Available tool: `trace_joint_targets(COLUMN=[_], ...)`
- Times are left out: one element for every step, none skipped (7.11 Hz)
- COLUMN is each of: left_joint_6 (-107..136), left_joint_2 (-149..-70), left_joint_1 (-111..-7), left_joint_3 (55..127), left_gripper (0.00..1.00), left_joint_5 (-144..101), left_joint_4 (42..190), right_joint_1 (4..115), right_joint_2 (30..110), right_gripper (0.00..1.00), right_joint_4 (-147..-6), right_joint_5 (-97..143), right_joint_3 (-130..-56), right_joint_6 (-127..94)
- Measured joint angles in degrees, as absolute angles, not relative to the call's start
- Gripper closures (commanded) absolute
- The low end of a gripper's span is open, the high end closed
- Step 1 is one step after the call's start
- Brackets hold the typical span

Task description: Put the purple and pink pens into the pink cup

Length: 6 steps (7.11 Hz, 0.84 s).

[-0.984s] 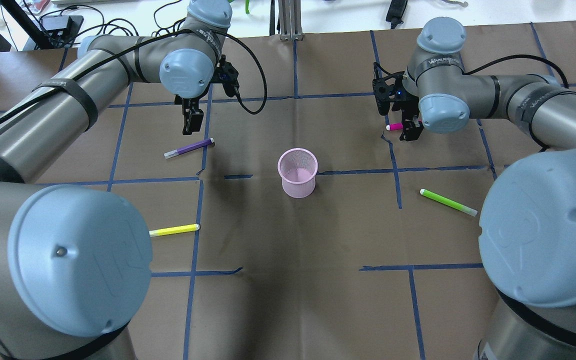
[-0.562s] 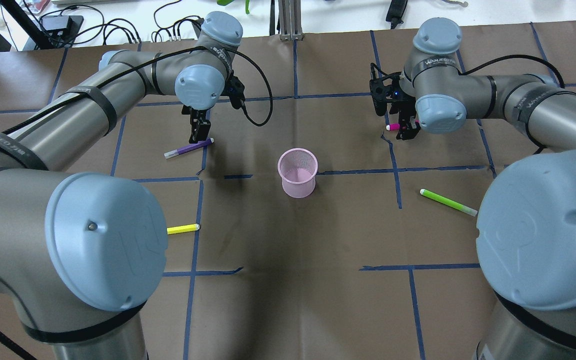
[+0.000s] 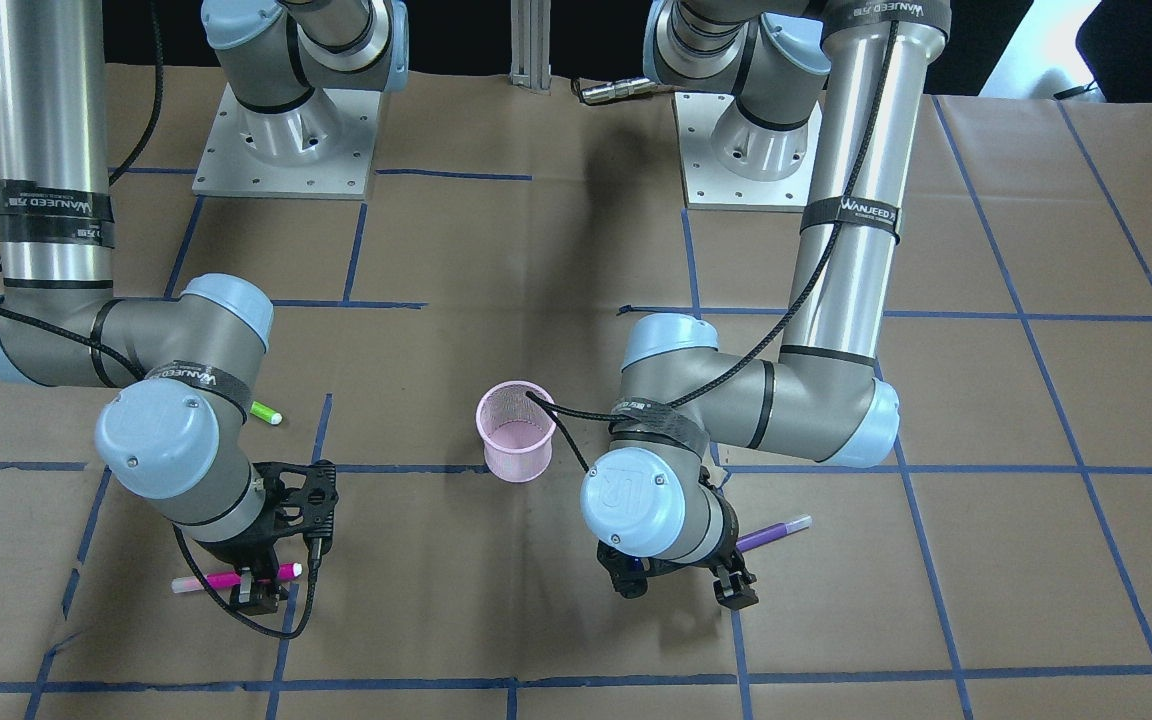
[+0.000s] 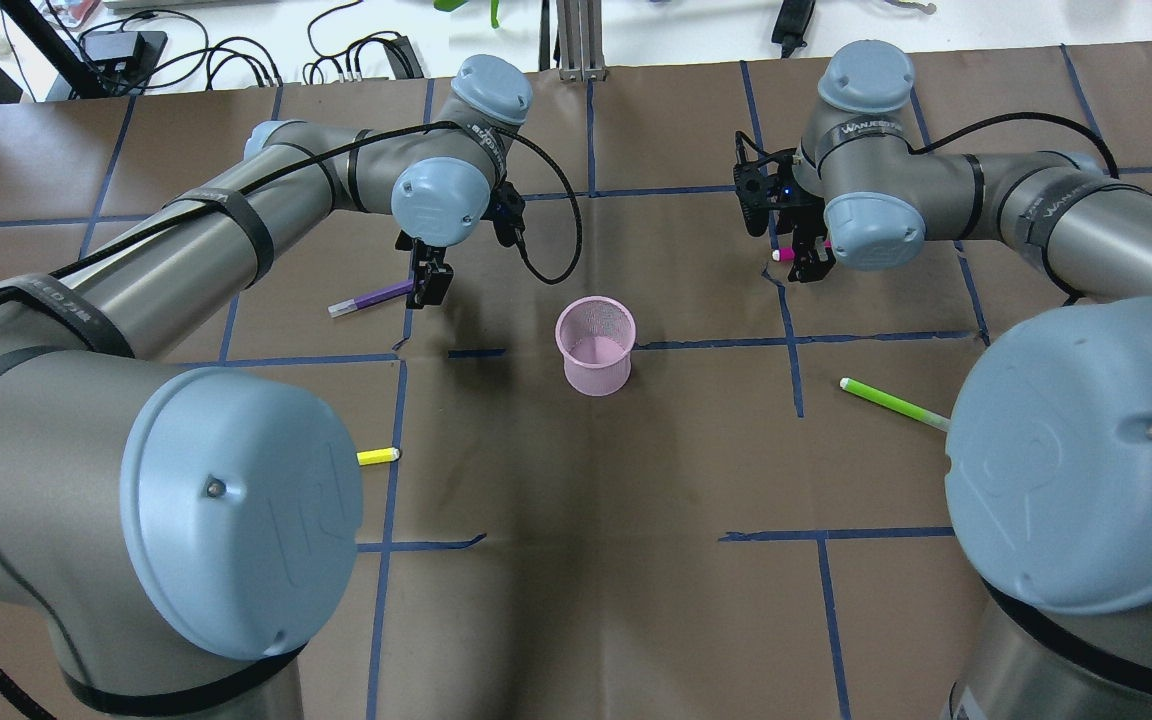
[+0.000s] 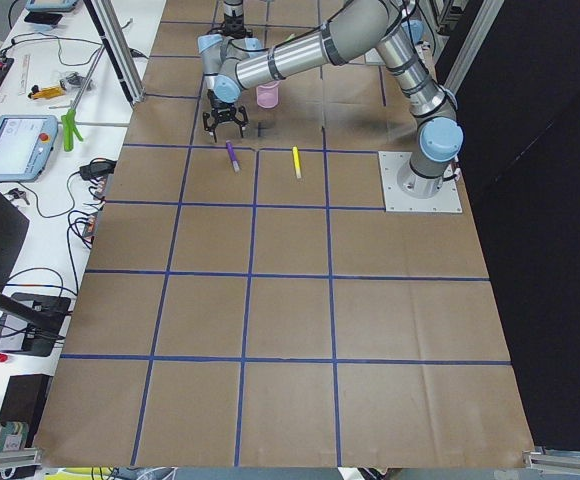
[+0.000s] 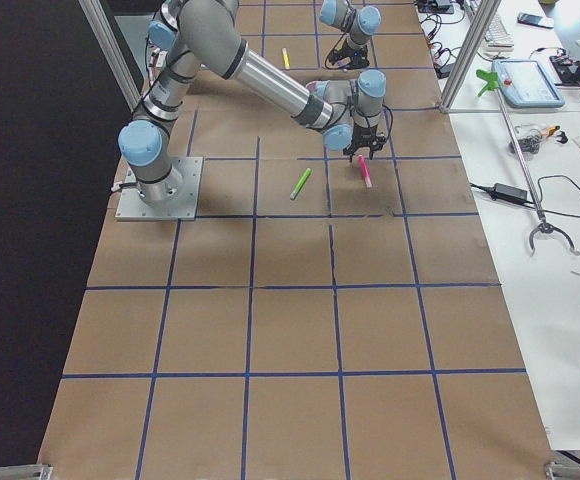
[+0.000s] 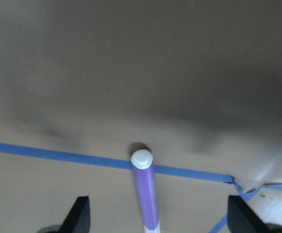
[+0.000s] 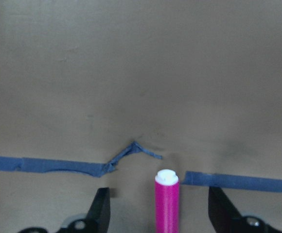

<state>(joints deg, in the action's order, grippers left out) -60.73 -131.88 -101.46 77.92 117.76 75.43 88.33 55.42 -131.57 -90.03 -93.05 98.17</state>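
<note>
Overhead, left side: left gripper (image 4: pixel 428 287) spread wide, fingers either side of purple pen (image 4: pixel 371 298), not pinching. Centre: pink cup (image 4: pixel 594 345) upright, well apart from both pens. Right side: right gripper (image 4: pixel 809 262) spread astride pink pen (image 4: pixel 784 254). Arm strap (image 4: pixel 861 128) reads WANJEED.

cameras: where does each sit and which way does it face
Front-facing: across the table, facing the robot; left arm at right.
Overhead: behind the robot, looking forward; both arms; shares pink cup with front-facing.
Exterior left: table end; left arm nearest.
Exterior right: opposite end; right arm nearest.
Left wrist: down past left gripper onto purple pen.
Right wrist: down past right gripper onto pink pen.
</note>
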Motion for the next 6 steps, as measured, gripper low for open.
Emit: trace_joint_targets(left_joint_6=[-61.0,-61.3,-61.4,-61.4,-61.4,-61.5], left_joint_2=[-131.6,-131.6,-131.6,-131.7,-132.0,-132.4], left_joint_1=[-100.8,-99.8,-99.1,-98.8,-98.7,-98.6], left_joint_3=[78.4,78.7,79.1,79.4,79.7,79.9], left_gripper=[0.02,0.02,0.02,0.02,0.02,0.03], left_joint_5=[117.7,117.7,117.7,117.7,117.6,117.6], left_joint_4=[75.4,75.4,75.4,75.2,74.6,73.8], right_joint_1=[88.3,88.3,88.3,88.3,88.3,88.3], right_joint_2=[55.2,55.2,55.2,55.3,55.3,55.4], right_gripper=[0.31,0.45,0.62,0.72,0.81,0.86], right_joint_4=[-131.6,-131.6,-131.6,-131.6,-131.7,-131.6], right_joint_5=[-90.0,-90.0,-90.1,-90.1,-90.1,-90.2], right_joint_3=[-93.0,-93.0,-93.0,-93.0,-93.0,-93.1], right_joint_6=[98.2,98.2,98.2,98.2,98.2,98.2])
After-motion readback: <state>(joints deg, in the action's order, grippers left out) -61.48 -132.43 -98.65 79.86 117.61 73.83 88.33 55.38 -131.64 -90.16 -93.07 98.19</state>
